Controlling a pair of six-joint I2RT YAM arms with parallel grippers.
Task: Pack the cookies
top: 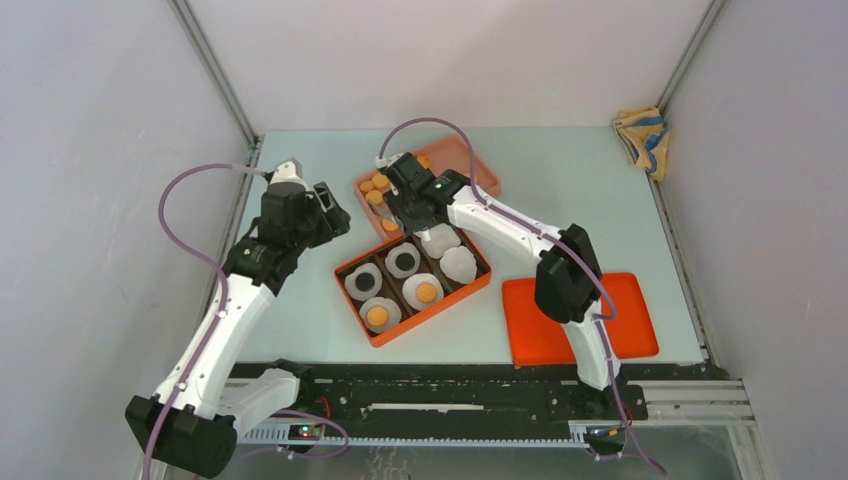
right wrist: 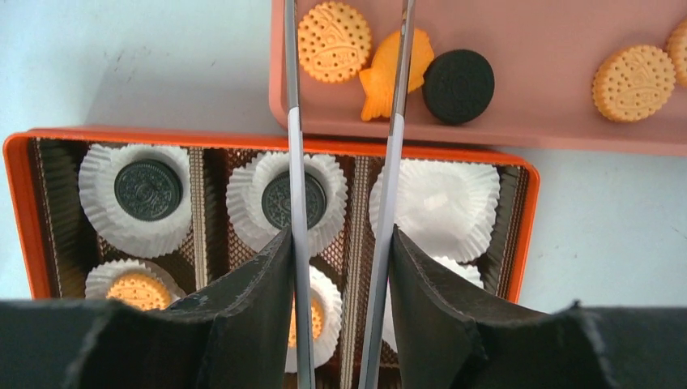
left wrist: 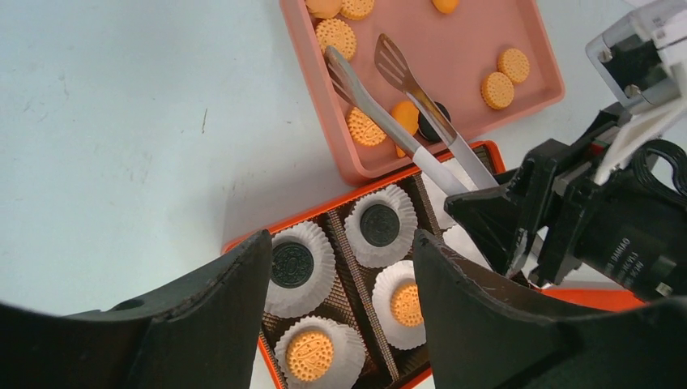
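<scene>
My right gripper (right wrist: 340, 243) is shut on metal tongs (right wrist: 296, 162), whose two arms stand apart over the pink tray (right wrist: 567, 121). An orange fish cookie (right wrist: 381, 81) lies between the arms, an orange round cookie (right wrist: 334, 40) to its left and a black cookie (right wrist: 458, 74) to its right. The orange box (top: 345, 275) holds white paper cups: two with black cookies (left wrist: 292, 263), two with orange cookies (left wrist: 309, 355), two empty (right wrist: 437, 203). My left gripper (left wrist: 340, 243) is open and empty, hovering over the box's left end.
The pink tray (top: 470, 165) stands just behind the box and holds several loose orange cookies. An orange lid (top: 580, 320) lies at the front right. A yellow and blue cloth (top: 641, 138) sits in the far right corner.
</scene>
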